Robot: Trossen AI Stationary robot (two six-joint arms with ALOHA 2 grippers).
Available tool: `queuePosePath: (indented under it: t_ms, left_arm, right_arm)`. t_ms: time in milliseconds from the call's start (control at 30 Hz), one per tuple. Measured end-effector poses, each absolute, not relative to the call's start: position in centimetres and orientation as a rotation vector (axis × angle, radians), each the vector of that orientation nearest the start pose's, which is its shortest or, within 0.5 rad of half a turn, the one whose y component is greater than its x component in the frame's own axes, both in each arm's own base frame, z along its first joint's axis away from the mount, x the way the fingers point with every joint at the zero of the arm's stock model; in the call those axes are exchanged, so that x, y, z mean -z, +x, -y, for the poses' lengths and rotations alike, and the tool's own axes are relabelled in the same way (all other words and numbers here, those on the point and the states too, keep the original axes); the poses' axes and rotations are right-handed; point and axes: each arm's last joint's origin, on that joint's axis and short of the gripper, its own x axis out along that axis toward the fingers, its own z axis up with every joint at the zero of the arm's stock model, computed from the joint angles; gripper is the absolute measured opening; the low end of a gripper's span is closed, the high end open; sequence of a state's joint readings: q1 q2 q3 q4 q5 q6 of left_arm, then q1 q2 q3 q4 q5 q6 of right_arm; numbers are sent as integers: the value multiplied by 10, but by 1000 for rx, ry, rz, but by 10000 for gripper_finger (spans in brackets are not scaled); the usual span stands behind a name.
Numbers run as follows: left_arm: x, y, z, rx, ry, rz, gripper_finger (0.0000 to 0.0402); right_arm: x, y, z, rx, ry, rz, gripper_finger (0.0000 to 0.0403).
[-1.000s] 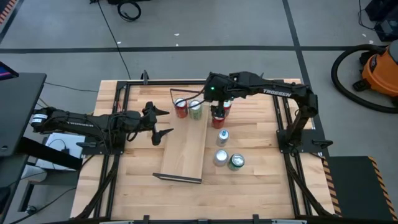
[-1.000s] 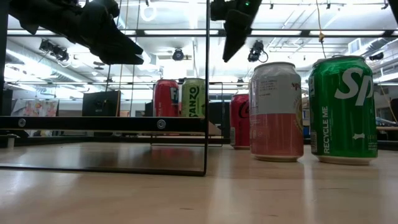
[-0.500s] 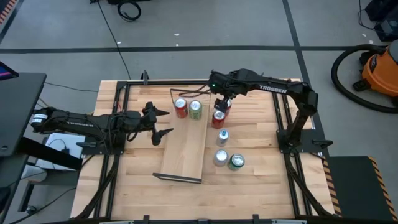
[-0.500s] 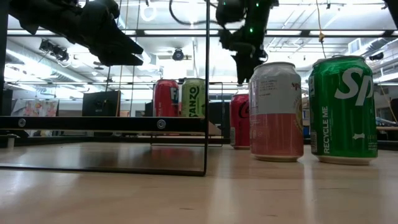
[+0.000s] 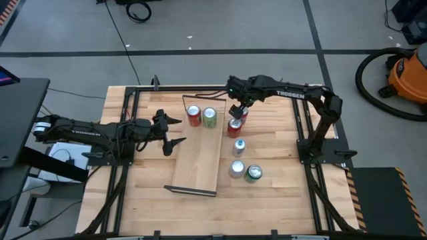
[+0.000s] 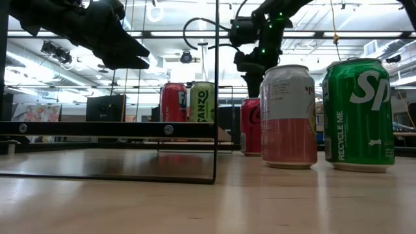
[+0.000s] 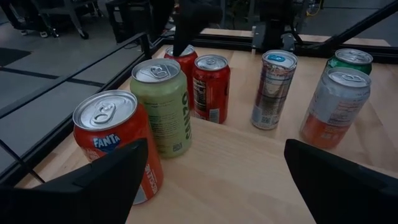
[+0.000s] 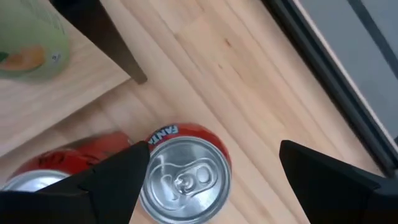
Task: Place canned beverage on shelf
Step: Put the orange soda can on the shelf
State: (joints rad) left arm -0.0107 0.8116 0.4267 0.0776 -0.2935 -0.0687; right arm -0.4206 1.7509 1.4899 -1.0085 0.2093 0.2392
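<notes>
We found the shelf (image 5: 200,157) lying mid-table with two cans already at its far end. Beside that end stood our target, a red Fanta can (image 8: 183,171), directly beneath our right gripper (image 8: 208,168), whose fingers stood apart and held nothing. The left gripper (image 5: 175,131), fingers also spread, waited near the shelf's other side. We judged the can rigid but thin-walled, slick and easily dented, best pinched across its mid-body.

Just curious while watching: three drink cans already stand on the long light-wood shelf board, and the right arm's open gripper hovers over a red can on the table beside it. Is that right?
Not quite. The high view shows two cans on the long light-wood shelf board: an orange-red can and a pale green can. The rest holds: the right gripper hangs open over a red can on the table beside it.
</notes>
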Motion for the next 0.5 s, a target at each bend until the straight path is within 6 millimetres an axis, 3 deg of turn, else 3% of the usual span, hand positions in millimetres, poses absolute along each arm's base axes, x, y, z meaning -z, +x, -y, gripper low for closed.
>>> queuePosePath:
  t_ms: [500]
  left_arm:
    - [-229, 179, -6, -293, -30, -297, 389]
  right_arm:
    - [-239, 303, 147, 672, 361, -1331, 373]
